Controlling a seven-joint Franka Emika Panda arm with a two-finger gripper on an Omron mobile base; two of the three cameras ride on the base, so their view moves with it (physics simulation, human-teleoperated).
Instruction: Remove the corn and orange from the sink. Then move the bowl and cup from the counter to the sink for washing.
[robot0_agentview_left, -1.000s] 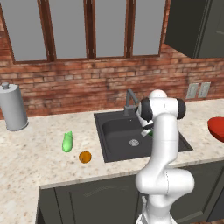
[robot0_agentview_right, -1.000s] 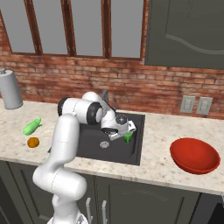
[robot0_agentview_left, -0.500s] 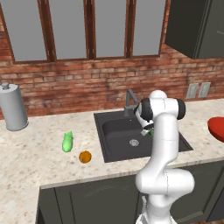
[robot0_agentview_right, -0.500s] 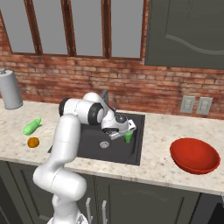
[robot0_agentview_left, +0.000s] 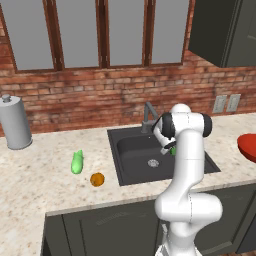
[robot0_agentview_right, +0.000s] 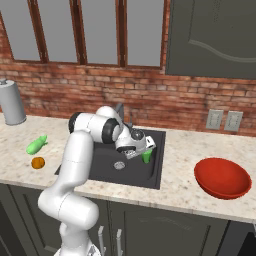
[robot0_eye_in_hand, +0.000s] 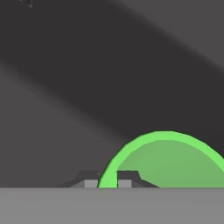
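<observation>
A speckled beige stone counter (robot0_agentview_left: 50, 170) runs along the red brick wall, with a dark charcoal rectangular sink basin (robot0_agentview_left: 135, 150) set into it, nearer the back edge than the front. Left of the basin, a small bright green oblong corn cob (robot0_agentview_left: 77, 162) lies on the counter, and a small round orange (robot0_agentview_left: 97, 179) rests just beside it, closer to the front edge. A grey cylindrical canister (robot0_agentview_left: 15, 122) stands at the back edge towards the far left, and a wide shallow red bowl (robot0_agentview_right: 222, 178) sits on the counter right of the basin, well apart from it.
</observation>
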